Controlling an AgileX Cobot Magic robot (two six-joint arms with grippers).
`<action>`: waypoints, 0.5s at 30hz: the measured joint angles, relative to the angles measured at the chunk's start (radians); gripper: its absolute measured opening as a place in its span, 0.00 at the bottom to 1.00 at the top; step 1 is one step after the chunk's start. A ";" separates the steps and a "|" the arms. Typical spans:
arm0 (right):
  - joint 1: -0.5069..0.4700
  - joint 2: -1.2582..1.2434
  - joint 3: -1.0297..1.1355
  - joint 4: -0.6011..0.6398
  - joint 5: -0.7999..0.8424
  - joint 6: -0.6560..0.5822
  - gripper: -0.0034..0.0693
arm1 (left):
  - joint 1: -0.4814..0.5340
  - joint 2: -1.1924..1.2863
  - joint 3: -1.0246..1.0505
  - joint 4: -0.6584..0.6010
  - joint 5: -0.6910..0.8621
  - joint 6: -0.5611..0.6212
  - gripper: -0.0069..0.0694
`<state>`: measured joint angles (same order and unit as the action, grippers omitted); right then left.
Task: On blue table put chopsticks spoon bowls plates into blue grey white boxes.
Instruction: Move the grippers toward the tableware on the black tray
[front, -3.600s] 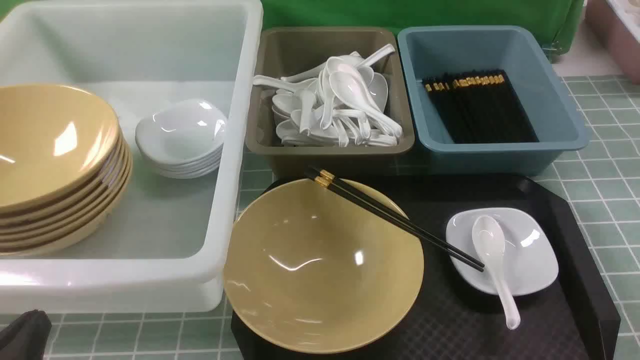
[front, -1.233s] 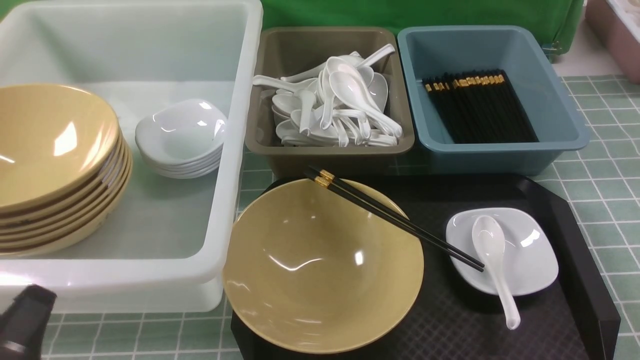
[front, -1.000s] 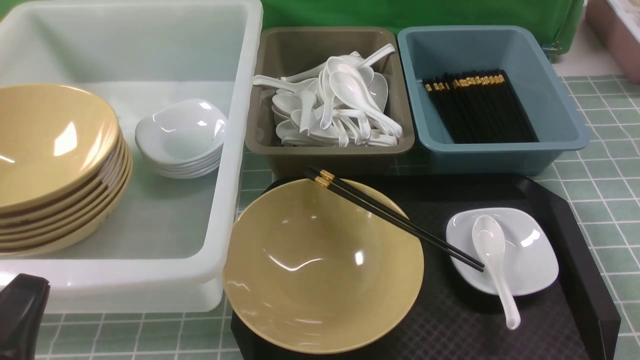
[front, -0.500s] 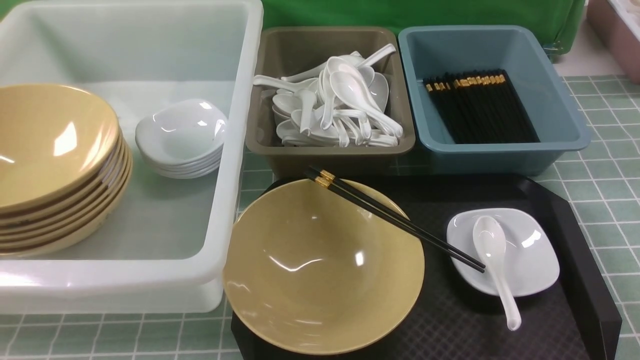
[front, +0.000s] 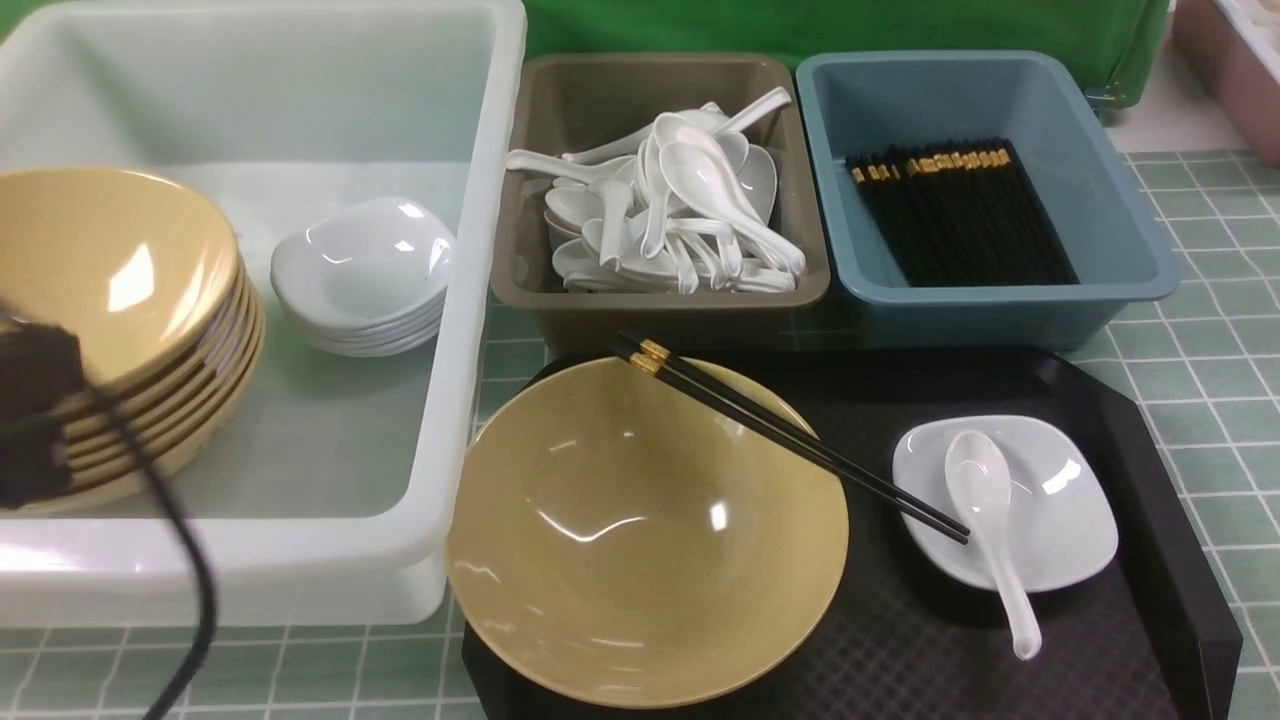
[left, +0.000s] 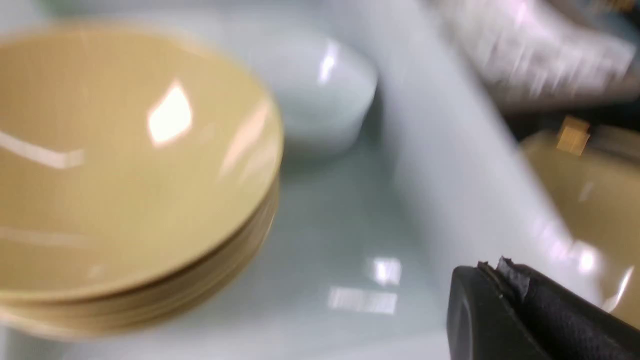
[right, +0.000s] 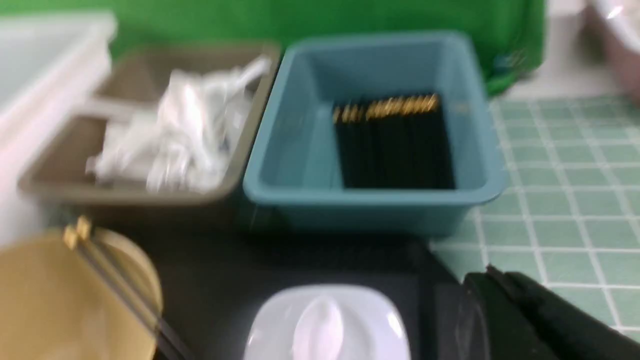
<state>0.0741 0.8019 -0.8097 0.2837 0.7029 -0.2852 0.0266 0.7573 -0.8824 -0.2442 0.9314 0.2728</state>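
Observation:
One tan bowl (front: 645, 530) sits on the black tray, with a pair of chopsticks (front: 790, 440) lying across its rim onto a white plate (front: 1060, 520). A spoon (front: 985, 520) rests in that plate. In the left wrist view my left gripper (left: 492, 267) is shut and empty, over the white box (left: 450, 150) beside the stacked bowls (left: 125, 160). Part of the left arm (front: 35, 410) shows at the front view's left edge. In the right wrist view my right gripper (right: 492, 272) is shut and empty, near the plate (right: 360, 325) and the tray's right edge.
The white box (front: 480, 300) holds stacked tan bowls (front: 120, 330) and white plates (front: 360, 275). The grey box (front: 520, 290) holds several spoons (front: 670, 215); the blue box (front: 1130, 230) holds chopsticks (front: 955, 215). The black tray (front: 1150, 480) lies on the blue table (front: 1200, 330).
The left arm, a dark tip at the bottom left corner earlier and then out of view, now shows higher at the left edge in front of the stacked bowls. The dishes have not moved.

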 joint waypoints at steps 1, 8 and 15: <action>0.025 0.037 -0.031 -0.004 0.029 -0.013 0.10 | -0.011 0.040 -0.025 0.021 0.047 0.000 0.09; 0.185 0.247 -0.164 -0.053 0.208 -0.037 0.10 | -0.270 0.259 -0.127 0.058 0.106 0.001 0.09; 0.310 0.473 -0.318 -0.107 0.325 -0.037 0.10 | -0.627 0.409 -0.192 0.063 0.108 0.054 0.09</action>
<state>0.3839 1.2753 -1.1282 0.1763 1.0275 -0.3222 -0.6007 1.1661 -1.0739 -0.1815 1.0397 0.3267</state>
